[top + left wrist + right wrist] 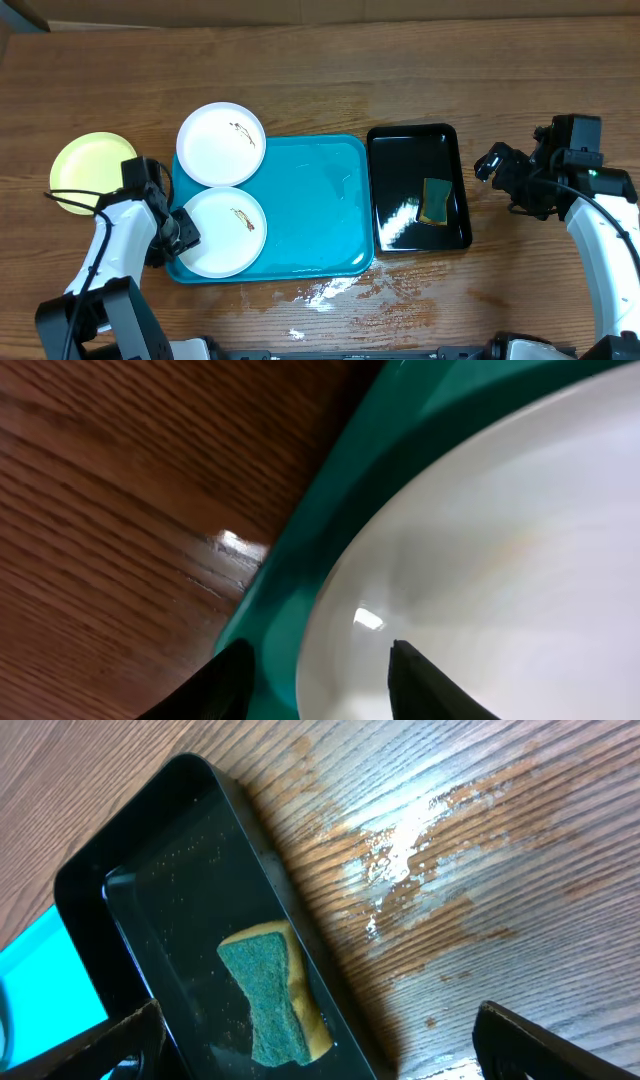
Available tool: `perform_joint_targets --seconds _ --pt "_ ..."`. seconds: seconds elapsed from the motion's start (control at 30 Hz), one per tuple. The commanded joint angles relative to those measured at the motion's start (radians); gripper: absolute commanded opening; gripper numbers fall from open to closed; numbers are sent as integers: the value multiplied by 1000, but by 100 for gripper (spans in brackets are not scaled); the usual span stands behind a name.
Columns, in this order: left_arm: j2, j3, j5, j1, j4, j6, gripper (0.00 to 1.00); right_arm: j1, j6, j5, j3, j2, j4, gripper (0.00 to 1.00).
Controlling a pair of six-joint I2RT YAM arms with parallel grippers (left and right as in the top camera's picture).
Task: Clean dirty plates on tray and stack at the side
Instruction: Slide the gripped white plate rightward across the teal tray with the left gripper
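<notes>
Left gripper (pixel 180 232): low at the 9 o'clock edge of the tray (pixel 310 200). Its jaws are partly open and grip nothing that can be seen.
Wrist view, left: one fingertip (pixel 235 680) hangs over the tray's rim (pixel 300 560) and the other over the lower white plate (pixel 500 560), with the plate's edge in the gap between them.
Lower white plate (pixel 225 232): inside the tray near its 8 o'clock corner, just at 3 o'clock of the left gripper. It has a small brown smear near its centre.
Upper white plate (pixel 221 145): at 1 o'clock of the left gripper, overlapping the tray's 10 o'clock corner. It is smeared too.
Yellow-green plate (pixel 85 170): on the table (pixel 350 80) outside the tray, at 10 o'clock of the left gripper.
Right gripper (pixel 315 1030): jaws spread wide and empty, above bare table at 3 o'clock of the black tray (pixel 400 160).
Black tray: just beside the turquoise tray's 3 o'clock side, with a sponge (pixel 436 202) lying in it.
</notes>
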Motion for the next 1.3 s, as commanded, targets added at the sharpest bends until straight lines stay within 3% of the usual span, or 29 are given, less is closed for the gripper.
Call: perform_joint_targets --seconds 0.0,0.37,0.73,0.9,1.1,1.27 --pt "-2 -56 54 -2 40 -12 44 0 -11 -1 -7 -10 4 100" --pt "-2 -195 235 -119 235 80 37 0 -10 -1 -7 -10 3 100" --pt "-2 -195 242 -356 374 88 36 14 -61 -29 -7 -10 -7 100" --pt "-2 -195 241 -411 473 92 38 142 -139 -56 -7 -7 19 100" --pt "-2 -176 243 -414 505 153 42 332 -120 57 -7 104 20 100" --pt "-2 -137 330 -414 497 208 45 397 -55 166 -7 225 23 100"
